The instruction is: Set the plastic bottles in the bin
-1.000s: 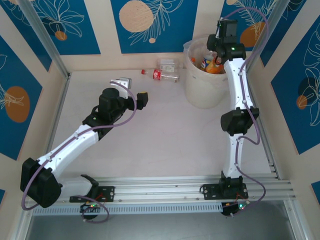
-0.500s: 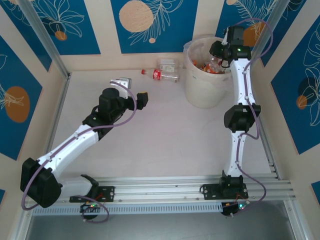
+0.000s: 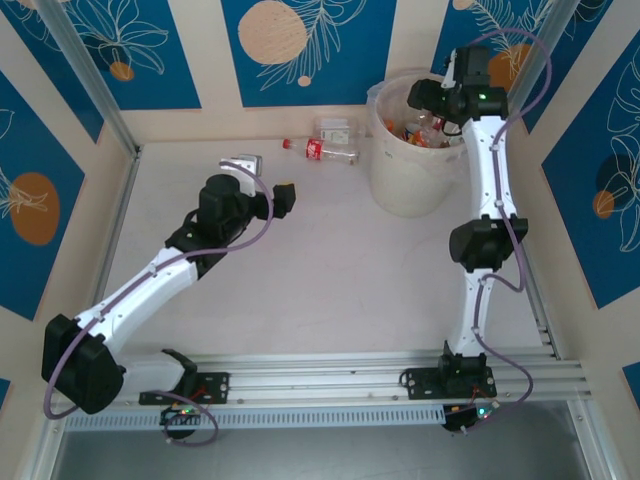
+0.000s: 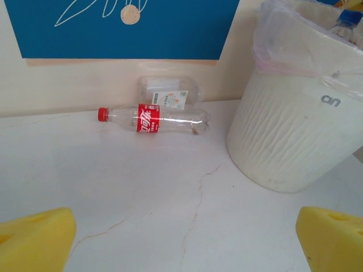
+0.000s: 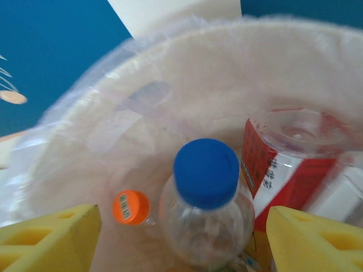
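Right wrist view: the right end effector stands wide, its yellow pads on both sides of a blue-capped bottle without touching it, down inside the bin. The left end effector is wide too, and empty. The left wrist view shows the bin from outside and, on the table near it, a red-labelled bottle and a clear bottle behind. They look empty: light, thin-walled, slippery. I would take the red-labelled one across its middle.
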